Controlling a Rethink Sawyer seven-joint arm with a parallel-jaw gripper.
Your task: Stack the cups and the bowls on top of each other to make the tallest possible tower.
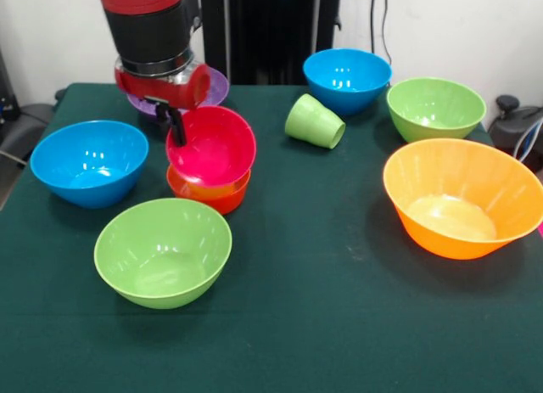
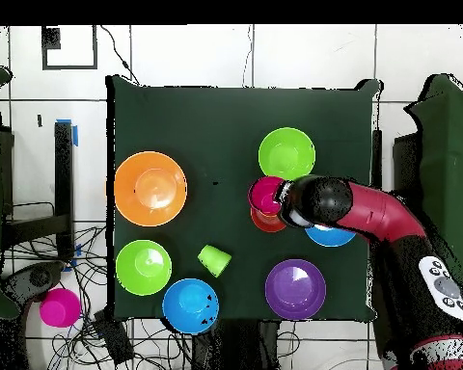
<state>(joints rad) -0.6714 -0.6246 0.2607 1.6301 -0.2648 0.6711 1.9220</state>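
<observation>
So the pincer (image 1: 176,131) is right at the tower (image 1: 210,168), with a thin black finger (image 1: 176,126) hooked over the left rim of the magenta bowl (image 1: 212,145). Only one finger shows clearly, so I can't tell how wide it's set or whether it actually has the rim pinched. That magenta bowl is glossy and sits tilted, its mouth leaning toward the camera in the front view. Right under it is the small red-orange bowl (image 1: 209,193) on the green table (image 1: 339,308); whatever's between the two is hidden, only an orange sliver peeks out.

From above, the arm's red and black wrist (image 2: 317,200) covers just one edge of the stack, leaving most of the magenta bowl (image 2: 264,196) and a bit of red-orange (image 2: 266,224) below it.

Around the pincer in the front view:
- shallow purple bowl (image 1: 216,86) just behind it, mostly hidden by the wrist
- one blue bowl (image 1: 90,162) off to the picture's left
- a light green bowl (image 1: 163,251) nearer the camera
- light green cup (image 1: 315,121) lying on its side to the picture's right, ribbed, mouth toward the camera side
- further right, the other blue bowl (image 1: 347,79), another light green bowl (image 1: 435,109), and the big orange bowl (image 1: 462,198), all upright and well apart from the stack
</observation>
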